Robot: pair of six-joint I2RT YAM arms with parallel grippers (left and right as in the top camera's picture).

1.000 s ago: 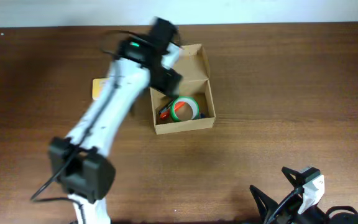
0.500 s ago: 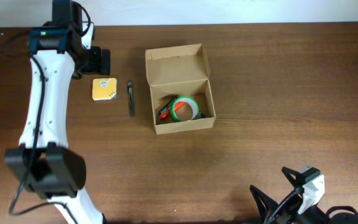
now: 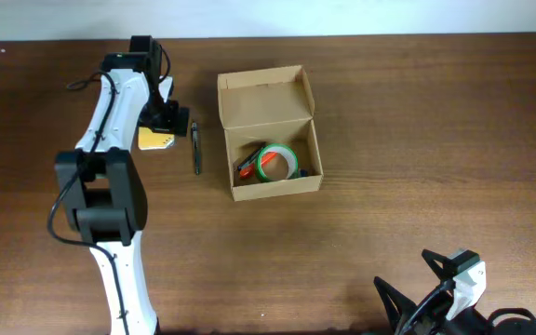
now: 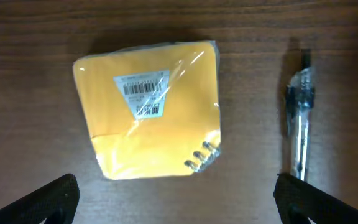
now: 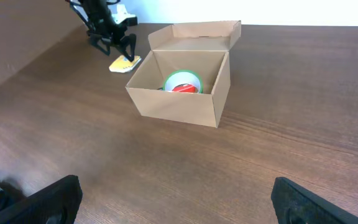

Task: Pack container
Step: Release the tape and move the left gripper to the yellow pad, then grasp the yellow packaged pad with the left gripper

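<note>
While its flap lid stands open, the container [image 3: 263,98] sits on the table [image 3: 417,140] toward the back, holding a green-and-white tape roll [image 3: 275,162] and a small orange item [image 3: 246,168]. Just left of it lies a pen [image 3: 195,147], then a wrapped yellow notepad [image 4: 151,109]. The left fingers [image 4: 48,199] hover spread wide above the notepad, holding nothing. The right fingers [image 5: 36,202], also spread, are well apart from the box, near the table's front edge.
</note>
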